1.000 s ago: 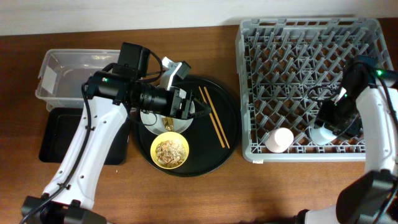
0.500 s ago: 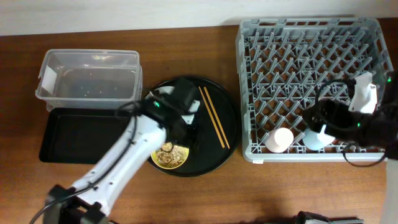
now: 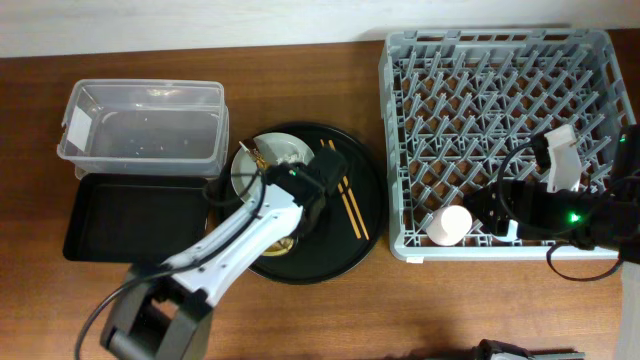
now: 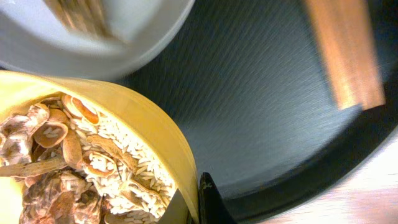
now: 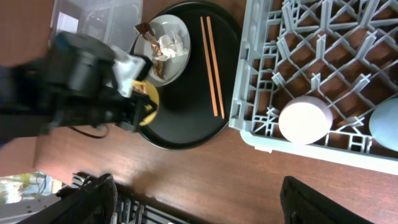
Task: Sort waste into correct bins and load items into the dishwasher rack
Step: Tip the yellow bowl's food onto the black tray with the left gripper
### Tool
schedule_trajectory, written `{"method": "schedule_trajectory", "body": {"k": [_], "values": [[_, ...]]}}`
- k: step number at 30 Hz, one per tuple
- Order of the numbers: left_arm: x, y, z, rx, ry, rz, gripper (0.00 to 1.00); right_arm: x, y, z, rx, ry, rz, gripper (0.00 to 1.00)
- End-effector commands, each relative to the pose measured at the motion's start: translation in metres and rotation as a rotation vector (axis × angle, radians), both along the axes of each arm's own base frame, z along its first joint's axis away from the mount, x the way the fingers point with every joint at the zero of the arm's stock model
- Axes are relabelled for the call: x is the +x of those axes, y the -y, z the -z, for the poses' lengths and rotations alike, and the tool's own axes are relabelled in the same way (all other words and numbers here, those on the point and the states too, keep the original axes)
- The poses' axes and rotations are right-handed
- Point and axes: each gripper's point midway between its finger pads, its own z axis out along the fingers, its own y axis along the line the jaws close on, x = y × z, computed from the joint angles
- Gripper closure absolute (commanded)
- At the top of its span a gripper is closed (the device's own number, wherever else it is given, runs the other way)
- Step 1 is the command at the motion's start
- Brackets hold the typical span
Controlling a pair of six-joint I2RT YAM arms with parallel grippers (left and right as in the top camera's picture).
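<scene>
The left arm (image 3: 230,240) is reaching up from the near edge. The left gripper (image 4: 193,200) is pointing steeply down, its fingertips pinching the yellow bowl (image 4: 158,134) by the rim. The right arm (image 3: 590,215) is lying stretched out leftward, and the right gripper (image 5: 199,190) is hanging with its fingers spread wide.

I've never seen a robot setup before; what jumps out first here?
Probably the big grey dishwasher rack filling the right side, with a pink cup near its front edge. Then the yellow bowl heaped with brown food scraps on the round black tray in the middle, with the left hand at its rim.
</scene>
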Motion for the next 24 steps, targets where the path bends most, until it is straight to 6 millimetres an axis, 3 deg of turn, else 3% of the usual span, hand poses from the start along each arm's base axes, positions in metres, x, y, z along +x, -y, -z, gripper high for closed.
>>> {"method": "schedule_trajectory", "body": {"k": [1,3,5,6,7,8,10,13,15,17,21,22,23,24], "values": [[0.021,0.019,-0.083,-0.113,0.149,0.055,1.00,-0.001,-0.001,-0.004,0.003,0.021,-0.008,0.15],[0.031,0.006,-0.102,-0.090,0.172,0.066,1.00,-0.001,-0.001,-0.004,0.003,0.020,-0.008,0.15],[0.050,-0.021,-0.113,-0.101,0.182,-0.011,1.00,-0.001,-0.001,-0.004,0.002,0.020,-0.008,0.15],[0.056,-0.040,-0.114,-0.269,0.084,-0.036,1.00,-0.001,-0.001,-0.004,0.000,0.019,-0.007,0.15],[0.059,-0.059,-0.114,-0.317,0.053,-0.085,1.00,-0.001,0.000,-0.003,-0.007,0.017,-0.004,0.15],[0.066,-0.100,-0.113,-0.372,0.029,-0.144,1.00,-0.001,0.002,-0.002,-0.014,0.015,-0.001,0.15],[0.072,-0.149,-0.113,-0.549,0.049,-0.186,1.00,-0.001,0.001,-0.003,-0.014,0.016,-0.001,0.15],[0.077,-0.187,-0.112,-0.976,0.230,-0.137,1.00,-0.001,0.001,-0.003,-0.014,0.015,0.000,0.15],[0.076,-0.220,-0.108,-1.225,0.380,-0.208,1.00,-0.001,0.001,-0.003,-0.014,0.015,0.000,0.15],[0.074,-0.247,-0.116,-1.415,0.494,-0.290,1.00,-0.001,0.001,-0.003,-0.013,0.015,0.000,0.14],[0.074,-0.257,-0.112,-1.485,0.526,-0.330,1.00,-0.001,0.001,-0.003,-0.013,0.015,0.000,0.14],[0.073,-0.256,-0.113,-1.531,0.468,-0.399,1.00,-0.001,0.001,-0.002,-0.013,0.014,0.000,0.14],[0.072,-0.254,-0.104,-1.451,0.494,-0.336,1.00,-0.001,0.001,-0.002,-0.013,0.014,0.000,0.14],[0.071,-0.254,-0.099,-1.481,0.419,-0.417,1.00,-0.001,0.001,-0.002,-0.013,0.014,0.000,0.14]]}}
